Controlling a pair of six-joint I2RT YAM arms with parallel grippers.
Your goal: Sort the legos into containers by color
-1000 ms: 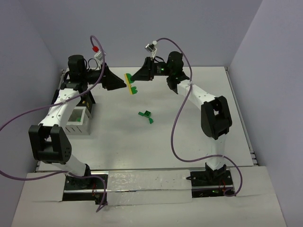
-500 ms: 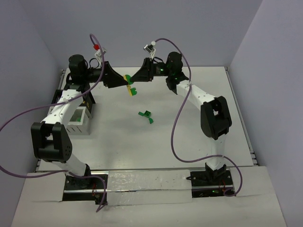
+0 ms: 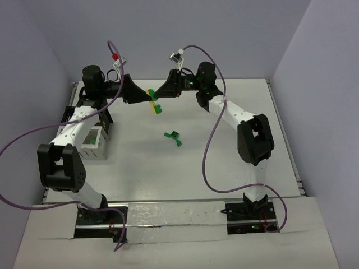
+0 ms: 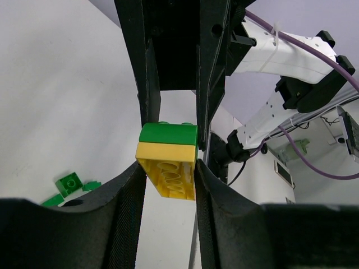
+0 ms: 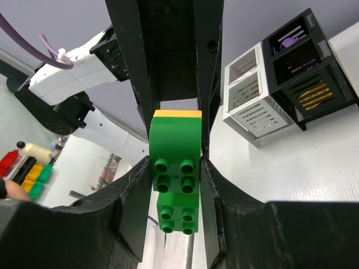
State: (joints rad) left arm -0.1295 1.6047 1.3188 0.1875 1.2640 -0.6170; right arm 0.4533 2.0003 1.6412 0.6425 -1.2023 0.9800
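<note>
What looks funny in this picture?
The yellow-and-green stack hangs in the air, pinched by the left gripper and the right gripper together. Loose green bricks lie on the table, outside the containers.

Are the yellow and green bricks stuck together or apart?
Stuck together: the green brick sits flush on the yellow brick, with no gap between them.

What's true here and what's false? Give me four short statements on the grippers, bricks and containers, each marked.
1. The left gripper and right gripper both clamp one yellow-and-green stack in the air. True.
2. The right gripper holds the yellow end. False: it grips the green bricks; yellow faces the left gripper.
3. Some loose green pieces lie on the table. True.
4. The containers stand beside the right arm. False: they stand beside the left arm.
</note>
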